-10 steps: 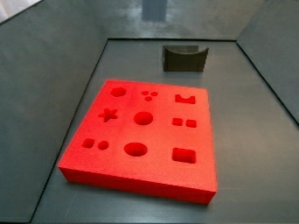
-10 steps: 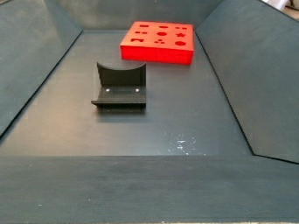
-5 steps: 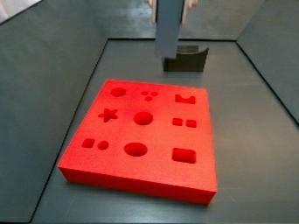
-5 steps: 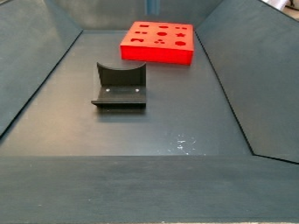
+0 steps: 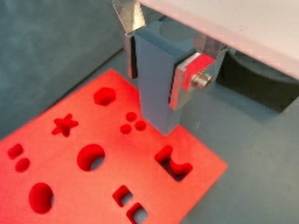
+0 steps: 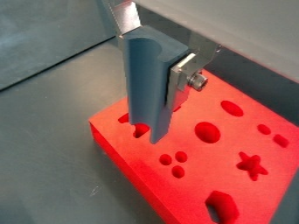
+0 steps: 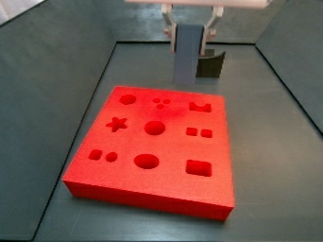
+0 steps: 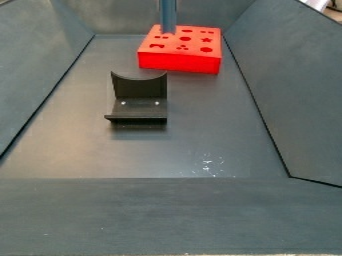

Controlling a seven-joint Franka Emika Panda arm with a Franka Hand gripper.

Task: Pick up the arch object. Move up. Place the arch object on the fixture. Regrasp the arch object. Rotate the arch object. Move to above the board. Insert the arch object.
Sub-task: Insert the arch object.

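The arch object [image 6: 149,83], upright in my closed gripper [image 6: 158,74], has dropped since a second ago and now hangs over the red board [image 7: 158,142], near its arch cutout [image 5: 176,162]. Insertion comes next; the fixture [image 8: 138,97] stands empty.

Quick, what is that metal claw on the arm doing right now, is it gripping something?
Pincer: closed on the pale blue-grey oblong block, held upright above the bright red slab with cutouts.

Even, soft light; sharp frames, faint floor [image 8: 201,160] glare.
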